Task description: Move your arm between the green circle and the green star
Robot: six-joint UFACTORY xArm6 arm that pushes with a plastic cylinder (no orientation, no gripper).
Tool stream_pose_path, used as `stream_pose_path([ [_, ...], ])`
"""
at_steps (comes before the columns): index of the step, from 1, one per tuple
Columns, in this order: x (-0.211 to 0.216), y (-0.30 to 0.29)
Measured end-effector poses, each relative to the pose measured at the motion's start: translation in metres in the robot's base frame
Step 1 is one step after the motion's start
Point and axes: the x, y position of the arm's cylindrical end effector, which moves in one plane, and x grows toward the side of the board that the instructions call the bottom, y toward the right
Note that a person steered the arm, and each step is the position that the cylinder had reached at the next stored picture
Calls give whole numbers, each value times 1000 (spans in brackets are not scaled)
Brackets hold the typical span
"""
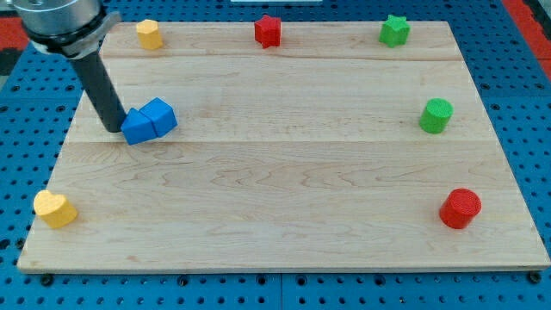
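my tip (pixel 116 129) down on the table (pixel 284 224) at the view's left, touching the left side of two blue blocks (pixel 149 120) that sit pressed together. no claw on this rig, just the rod. green star (pixel 394 30) at the view's top right, green circle (pixel 436 115) below it, both well apart from the tip. red star (pixel 268 31) at top centre, red cylinder (pixel 461 208) lower right, yellow blocks at top left (pixel 149 34) and bottom left (pixel 54 209)
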Motion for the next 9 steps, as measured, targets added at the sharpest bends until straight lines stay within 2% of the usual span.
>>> stream_pose_path([
  [1, 36, -2],
  [2, 89, 65],
  [3, 48, 183],
  [4, -6, 237],
  [5, -24, 259],
  [7, -30, 294],
  [8, -94, 413],
  [9, -111, 475],
])
